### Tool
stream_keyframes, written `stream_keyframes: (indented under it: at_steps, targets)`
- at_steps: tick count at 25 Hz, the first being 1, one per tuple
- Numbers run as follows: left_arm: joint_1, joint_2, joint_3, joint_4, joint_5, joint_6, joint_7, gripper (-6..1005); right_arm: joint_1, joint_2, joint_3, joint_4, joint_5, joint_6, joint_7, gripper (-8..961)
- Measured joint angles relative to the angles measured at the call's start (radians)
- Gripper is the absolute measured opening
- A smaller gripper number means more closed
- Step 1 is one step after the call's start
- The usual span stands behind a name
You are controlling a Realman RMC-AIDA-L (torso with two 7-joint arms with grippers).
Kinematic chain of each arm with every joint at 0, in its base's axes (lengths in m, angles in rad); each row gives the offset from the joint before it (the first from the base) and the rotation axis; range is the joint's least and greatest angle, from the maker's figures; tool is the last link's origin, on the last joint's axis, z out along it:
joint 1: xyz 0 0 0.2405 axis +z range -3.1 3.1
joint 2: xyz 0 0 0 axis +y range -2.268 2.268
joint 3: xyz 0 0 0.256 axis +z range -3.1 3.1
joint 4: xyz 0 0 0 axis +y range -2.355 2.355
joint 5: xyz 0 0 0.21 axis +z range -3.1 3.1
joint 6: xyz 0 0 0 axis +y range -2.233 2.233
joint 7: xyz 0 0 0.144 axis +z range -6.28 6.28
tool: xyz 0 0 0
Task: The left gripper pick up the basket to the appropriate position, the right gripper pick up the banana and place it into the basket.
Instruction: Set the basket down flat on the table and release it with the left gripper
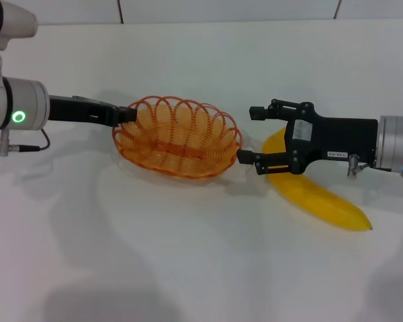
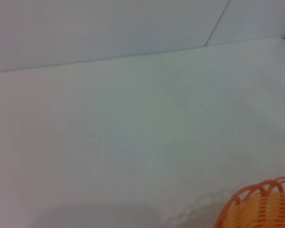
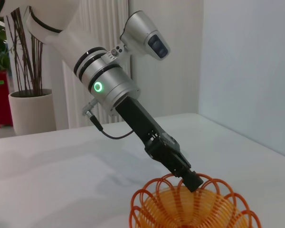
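The orange wire basket (image 1: 178,157) stands at the middle of the white table. My left gripper (image 1: 127,115) is shut on its left rim; the right wrist view shows the black claw (image 3: 191,180) clamped on the rim of the basket (image 3: 194,211). A corner of the basket (image 2: 261,206) shows in the left wrist view. The yellow banana (image 1: 326,201) lies on the table right of the basket. My right gripper (image 1: 246,134) is open and empty, its fingers spread over the banana's near end, tips close to the basket's right rim.
The table's far edge meets a white wall (image 1: 221,10) behind the basket. Bare tabletop (image 1: 188,255) lies in front of the basket and banana. A potted plant (image 3: 31,111) and curtain stand far off beyond the table.
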Motion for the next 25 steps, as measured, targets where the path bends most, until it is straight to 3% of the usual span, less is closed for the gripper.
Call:
stream_keyframes:
  at_steps: [22, 25]
  targets:
    - [-0.012, 0.003, 0.0, -0.023, -0.003, 0.04, -0.029, 89, 0.001, 0.0, 0.001, 0.0, 0.0, -0.007, 0.005, 840]
    - [-0.011, 0.003, 0.0, -0.024, 0.003, 0.06, -0.029, 209, 0.001, 0.0, 0.002, 0.0, 0.0, -0.007, 0.006, 839]
